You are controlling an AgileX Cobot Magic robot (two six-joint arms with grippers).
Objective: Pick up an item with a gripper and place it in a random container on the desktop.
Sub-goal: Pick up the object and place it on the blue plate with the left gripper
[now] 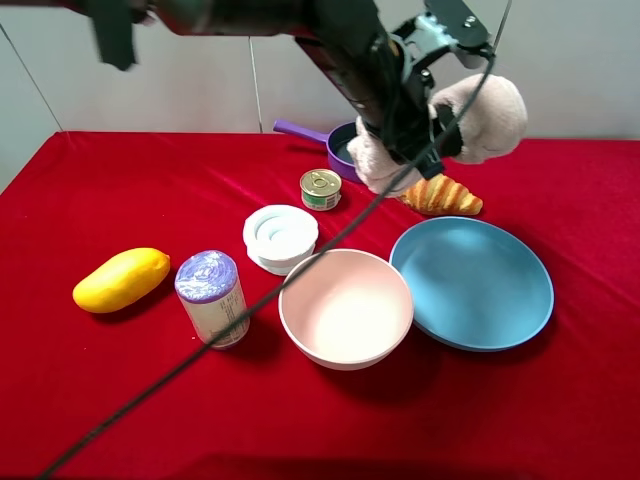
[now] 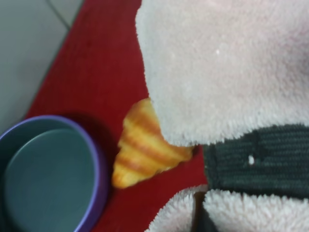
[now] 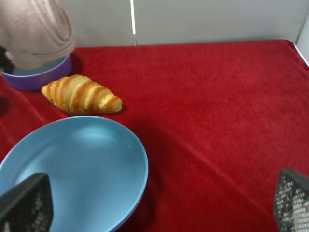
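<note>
**Towel aloft in left gripper, plate not yet reached**

The left gripper [image 1: 440, 128] sits far and right of centre, clenched on the dark band [image 2: 256, 157] of the towel [image 1: 485, 112]. The band is the roll's narrow waist. Gripping there lets the jaws close tight while the fluffy ends bulge on either side, which should keep the roll from slipping.

The towel hangs clear of the table, above the pan [image 1: 340, 148] and the croissant [image 1: 442, 196]. The left wrist view shows both lying beneath it.

The plate [image 1: 475, 285] lies near right, just this side of the croissant and close beside the bowl [image 1: 345, 305]. Nothing lies in it.

The right gripper [image 3: 159, 203] is released, jaws wide apart and holding nothing, high over the plate's near right edge. It appears idle.

Judgement: the lift is complete and the carry remains. The towel must travel nearer and slightly right before descending. Height should be kept over the croissant, since a drooping end could drag it
</note>
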